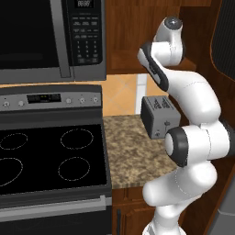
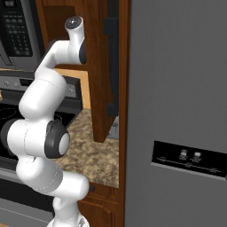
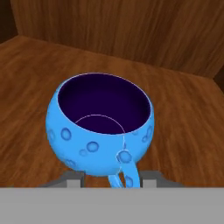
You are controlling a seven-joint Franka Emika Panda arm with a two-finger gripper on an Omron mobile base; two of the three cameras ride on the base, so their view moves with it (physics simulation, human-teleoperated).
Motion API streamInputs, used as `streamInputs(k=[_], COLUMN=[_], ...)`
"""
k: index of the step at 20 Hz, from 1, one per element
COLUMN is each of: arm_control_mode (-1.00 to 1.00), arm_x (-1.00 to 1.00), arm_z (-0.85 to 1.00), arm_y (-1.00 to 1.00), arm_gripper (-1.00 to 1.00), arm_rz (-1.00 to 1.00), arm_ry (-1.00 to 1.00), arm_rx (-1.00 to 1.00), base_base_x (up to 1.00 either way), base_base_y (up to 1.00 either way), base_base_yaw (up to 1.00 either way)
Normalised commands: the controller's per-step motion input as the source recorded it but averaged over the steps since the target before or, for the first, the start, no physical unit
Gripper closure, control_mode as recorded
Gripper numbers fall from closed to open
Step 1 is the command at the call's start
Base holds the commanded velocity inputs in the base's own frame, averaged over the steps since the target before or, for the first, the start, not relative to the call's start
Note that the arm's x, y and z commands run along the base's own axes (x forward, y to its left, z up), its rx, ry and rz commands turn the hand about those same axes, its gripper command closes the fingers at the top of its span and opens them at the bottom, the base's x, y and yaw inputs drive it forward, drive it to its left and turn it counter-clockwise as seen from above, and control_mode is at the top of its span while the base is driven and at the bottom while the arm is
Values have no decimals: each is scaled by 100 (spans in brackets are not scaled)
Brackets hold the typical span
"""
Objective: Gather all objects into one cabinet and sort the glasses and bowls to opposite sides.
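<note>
**Blue mug on the cabinet shelf, gripper right at its handle**

Standing here watching the white arm (image 1: pixel 193 137) reach up into the dark wooden cabinet (image 2: pixel 99 66) next to the fridge (image 2: pixel 177 111). In the hand view the little blue mug (image 3: pixel 99 124) sits upright on the wood shelf (image 3: pixel 183 113), handle pointing at about 6 o'clock, straight toward the gripper (image 3: pixel 113 180). The grey fingers (image 3: pixel 72 178) sit either side of that handle, partway closed, but I can't tell whether they've actually pinched it or are just flanking it.

If it were me, I'd squeeze squarely on the handle and lift straight, keeping the mug level; that round body looks like it'd swing or tip otherwise.

Contents: the mug is empty, just a dark purple inside. The shelf around it is bare. A small grey toaster-like box (image 1: pixel 158 117) sits on the granite counter (image 1: pixel 133 151) below.
</note>
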Motion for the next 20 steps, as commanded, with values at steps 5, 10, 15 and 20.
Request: streamInputs(k=[5, 10, 15, 20], arm_control_mode=[-100, -100, -100, -100], arm_x=[0, 0, -51, -100], arm_z=[0, 0, 19, 9], arm_y=[-5, -1, 0, 6], arm_gripper=[100, 100, 100, 100], arm_rz=[0, 0, 0, 0], arm_ry=[0, 2, 1, -3], arm_rx=[4, 8, 10, 5], base_base_x=[0, 0, 0, 0], base_base_y=[0, 0, 0, 0], base_base_yaw=[0, 0, 0, 0])
